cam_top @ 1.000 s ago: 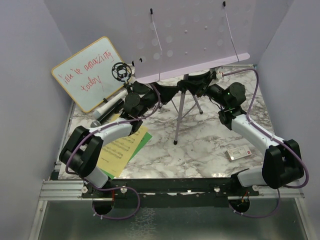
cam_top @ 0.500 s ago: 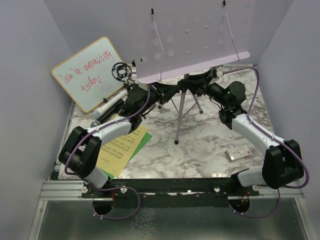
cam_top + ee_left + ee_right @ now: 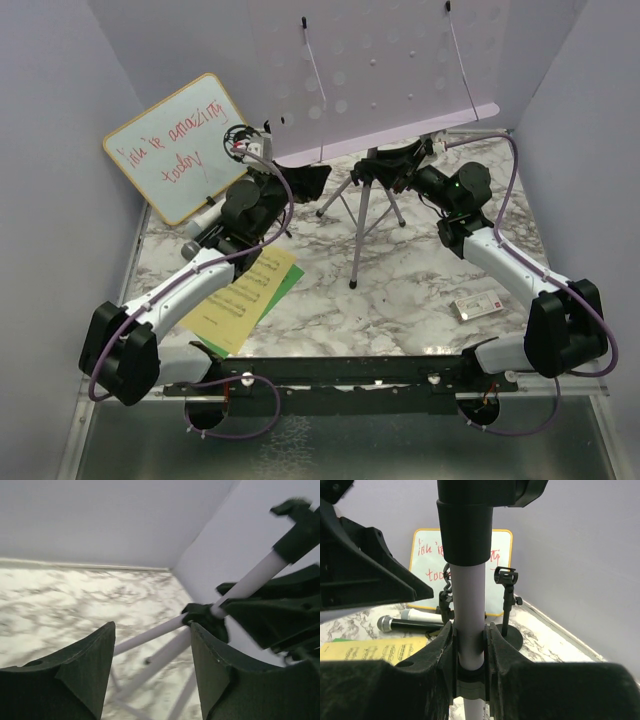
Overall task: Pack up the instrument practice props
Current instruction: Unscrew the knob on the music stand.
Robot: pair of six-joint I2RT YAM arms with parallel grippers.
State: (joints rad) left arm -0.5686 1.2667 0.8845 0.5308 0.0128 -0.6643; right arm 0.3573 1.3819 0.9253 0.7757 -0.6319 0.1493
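The lilac perforated music rack (image 3: pixel 385 75) stands on its lilac pole (image 3: pixel 469 600) and tripod legs (image 3: pixel 358 225) at the back of the table. My right gripper (image 3: pixel 387 166) is shut on that pole just under the black collar. My left gripper (image 3: pixel 317 179) is open and empty, a little to the left of the stand; its wrist view shows the stand's legs (image 3: pixel 150 638) beyond the fingers. Two microphones (image 3: pixel 205 225), the ring-mount mic tripod (image 3: pixel 240 141) and the yellow and green music sheets (image 3: pixel 243 298) lie at the left. The round-base mic holder (image 3: pixel 508 611) stands upright.
A wood-framed whiteboard (image 3: pixel 176 146) with red writing leans at the back left. A small flat white device (image 3: pixel 478 305) lies at the front right. Lilac walls close in the back and both sides.
My left gripper has opened and drawn back to the left, away from the stand's pole, and its arm has swung outward. The right gripper still holds the pole.
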